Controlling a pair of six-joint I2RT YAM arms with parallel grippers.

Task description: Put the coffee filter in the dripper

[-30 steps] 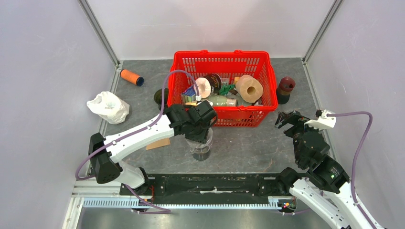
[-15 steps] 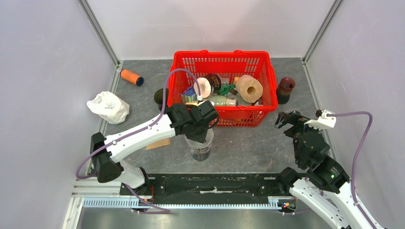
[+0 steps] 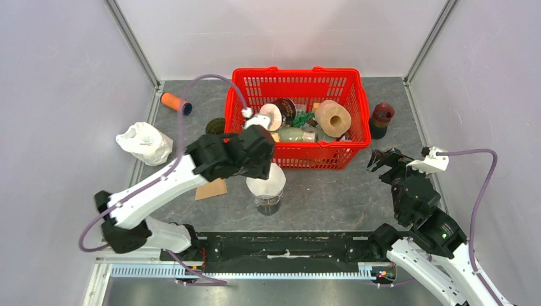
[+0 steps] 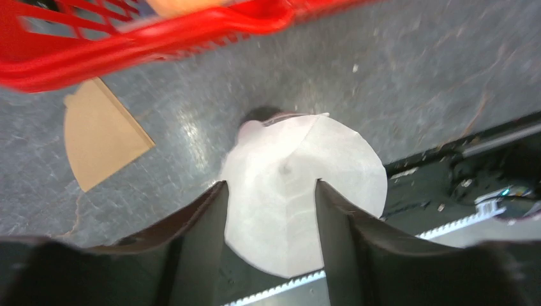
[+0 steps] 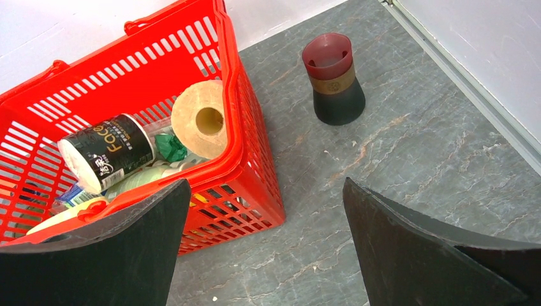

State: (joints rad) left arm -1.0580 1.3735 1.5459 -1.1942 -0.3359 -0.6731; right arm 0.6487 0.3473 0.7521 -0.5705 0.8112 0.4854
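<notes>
A white paper coffee filter (image 3: 266, 180) sits opened out on top of the clear glass dripper (image 3: 266, 204) in front of the red basket. In the left wrist view the filter (image 4: 306, 185) lies below and between my fingers (image 4: 201, 236), which do not touch it. My left gripper (image 3: 258, 164) is open and empty, just above and to the left of the filter. A second, brown filter (image 3: 212, 189) lies flat on the table to the left and also shows in the left wrist view (image 4: 99, 134). My right gripper (image 3: 383, 159) is open and empty at the right.
The red basket (image 3: 322, 159) with rolls and packets stands behind the dripper. A dark red and black cup (image 3: 381, 120) stands to its right. An orange roll (image 3: 175, 102), a white plastic bag (image 3: 145, 143) and a dark green object (image 3: 215, 125) lie at the left.
My left gripper has drawn back up and to the left, off the dripper. The white filter, hidden under it before, now shows on the dripper. The right arm has not moved.
</notes>
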